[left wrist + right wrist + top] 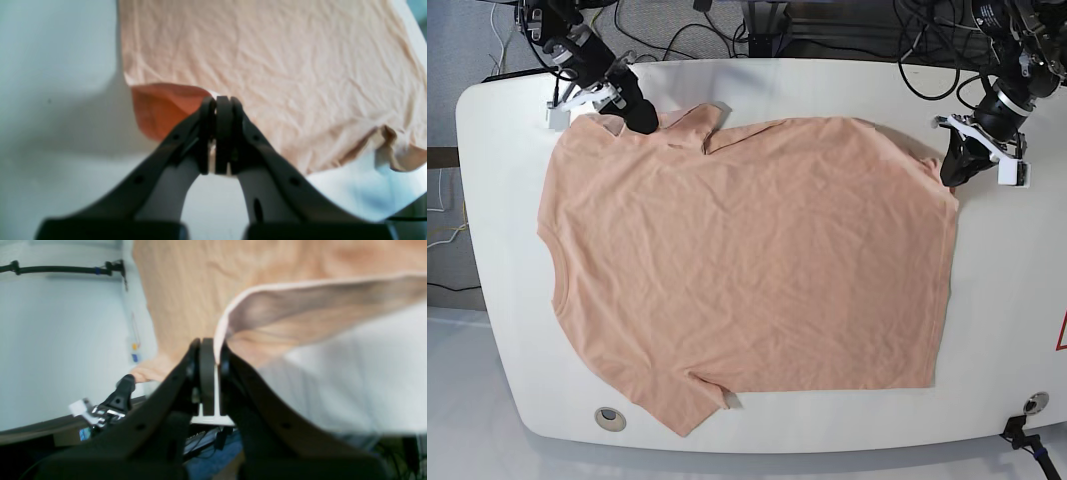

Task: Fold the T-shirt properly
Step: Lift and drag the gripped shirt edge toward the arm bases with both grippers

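Gripping the T-shirt (757,260) with jaws closed on its edges, the right gripper (641,118) works upper left, the left gripper (951,176) upper right.

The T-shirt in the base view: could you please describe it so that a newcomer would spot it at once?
On the big white table lies the T-shirt, wide and plain salmon-pink. The left gripper and right gripper pinch its far edge, and its colour stands out against the black grippers.
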`<action>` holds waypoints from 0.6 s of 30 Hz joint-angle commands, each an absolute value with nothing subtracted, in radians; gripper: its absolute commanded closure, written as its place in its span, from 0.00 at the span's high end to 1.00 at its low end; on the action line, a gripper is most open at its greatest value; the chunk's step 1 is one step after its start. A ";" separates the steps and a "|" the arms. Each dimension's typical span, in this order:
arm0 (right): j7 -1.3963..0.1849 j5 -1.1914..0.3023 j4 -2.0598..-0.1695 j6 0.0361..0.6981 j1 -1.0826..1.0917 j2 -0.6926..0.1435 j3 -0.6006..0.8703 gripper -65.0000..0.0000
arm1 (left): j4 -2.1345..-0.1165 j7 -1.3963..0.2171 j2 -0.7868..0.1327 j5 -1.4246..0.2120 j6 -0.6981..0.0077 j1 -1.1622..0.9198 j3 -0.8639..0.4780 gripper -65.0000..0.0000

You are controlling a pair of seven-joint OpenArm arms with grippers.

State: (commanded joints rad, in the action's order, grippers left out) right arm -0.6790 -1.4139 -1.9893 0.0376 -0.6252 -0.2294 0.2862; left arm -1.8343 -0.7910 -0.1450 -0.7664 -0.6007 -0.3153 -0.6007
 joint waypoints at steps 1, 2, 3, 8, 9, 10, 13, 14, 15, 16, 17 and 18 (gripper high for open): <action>-0.679 -1.414 -1.980 0.038 -0.605 -0.229 0.285 0.00 | -1.811 -0.809 -0.147 -0.766 -0.601 -0.294 -0.602 0.00; -0.679 -1.414 -1.975 0.038 -0.585 -0.232 0.285 0.00 | -1.784 -0.817 -0.147 -0.766 -0.601 -0.269 -0.602 0.00; -0.679 -1.411 -1.960 0.039 -0.562 -0.246 0.285 0.00 | -1.755 -0.817 -0.148 -0.766 -0.601 -0.251 -0.602 0.00; -0.679 -1.395 -1.873 0.045 -0.450 -0.266 0.282 0.00 | -1.613 -0.817 -0.150 -0.766 -0.599 -0.148 -0.602 0.00; -0.679 -1.395 -1.854 0.045 -0.424 -0.277 0.282 0.00 | -1.584 -0.817 -0.150 -0.766 -0.599 -0.130 -0.602 0.00; -0.679 -1.395 -1.831 0.045 -0.395 -0.285 0.278 0.00 | -1.557 -0.817 -0.150 -0.765 -0.599 -0.111 -0.602 0.00; -0.680 -1.394 -1.761 0.045 -0.318 -0.286 0.278 0.00 | -1.478 -0.816 -0.153 -0.765 -0.599 -0.059 -0.602 0.00; -0.680 -1.394 -1.739 0.045 -0.294 -0.286 0.278 0.00 | -1.458 -0.816 -0.166 -0.765 -0.599 -0.044 -0.602 0.00; -0.680 -1.394 -1.715 0.045 -0.271 -0.286 0.278 0.00 | -1.435 -0.816 -0.174 -0.765 -0.599 -0.030 -0.601 0.00; -0.680 -1.394 -1.692 0.045 -0.248 -0.288 0.278 0.00 | -1.419 -0.816 -0.174 -0.765 -0.599 -0.015 -0.601 0.00; -0.680 -1.394 -1.673 0.045 -0.226 -0.302 0.277 0.00 | -1.403 -0.814 -0.176 -0.765 -0.599 0.001 -0.601 0.00; -0.682 -1.394 -1.656 0.045 -0.209 -0.315 0.277 0.00 | -1.388 -0.814 -0.177 -0.765 -0.599 0.013 -0.601 0.00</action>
State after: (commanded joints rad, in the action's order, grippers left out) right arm -0.6820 -1.3940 -1.6563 0.0453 -0.2094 -0.3153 0.2770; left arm -1.3878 -0.8140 -0.1772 -0.7649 -0.5992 0.0130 -0.6007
